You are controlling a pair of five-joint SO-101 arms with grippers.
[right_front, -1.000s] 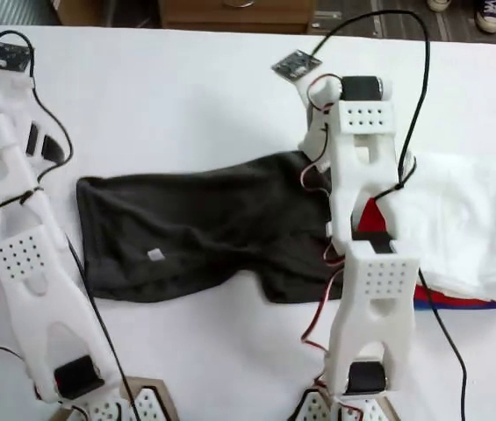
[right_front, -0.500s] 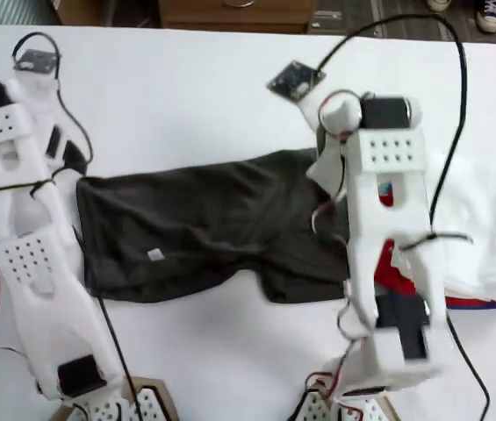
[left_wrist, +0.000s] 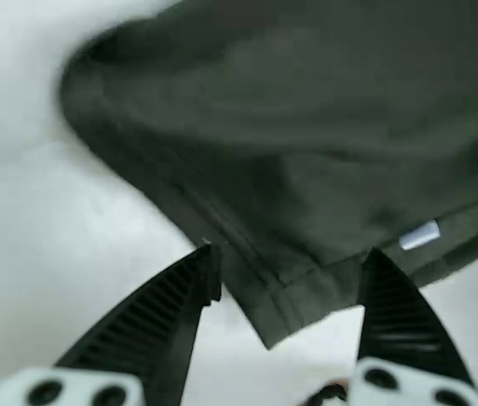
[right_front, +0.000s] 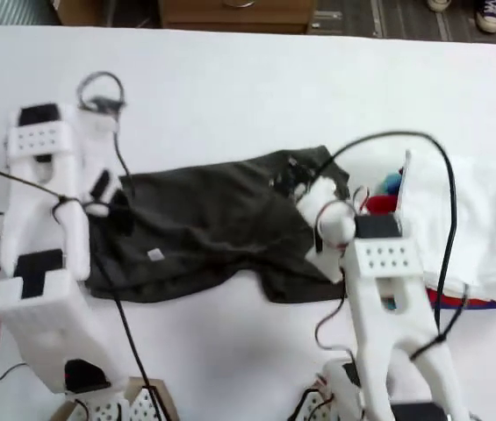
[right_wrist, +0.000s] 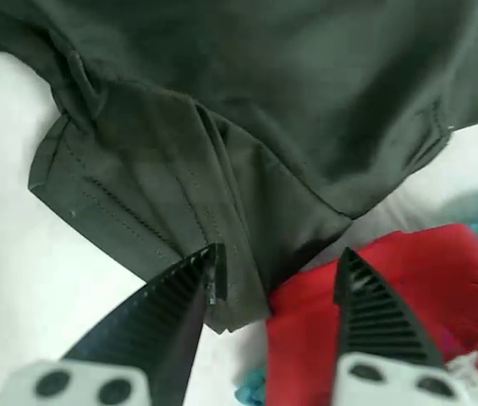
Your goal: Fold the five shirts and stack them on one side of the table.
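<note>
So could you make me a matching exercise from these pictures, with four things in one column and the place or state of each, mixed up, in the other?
Things:
1. dark shirt
2. white shirt
3. red shirt
4. left gripper

Places or states:
a. open, above a hem corner
b. topmost layer on the right arm's side
c. spread across the middle of the table
d. peeking out from under a white layer

Pairs: 1-c, 2-b, 3-d, 4-a
</note>
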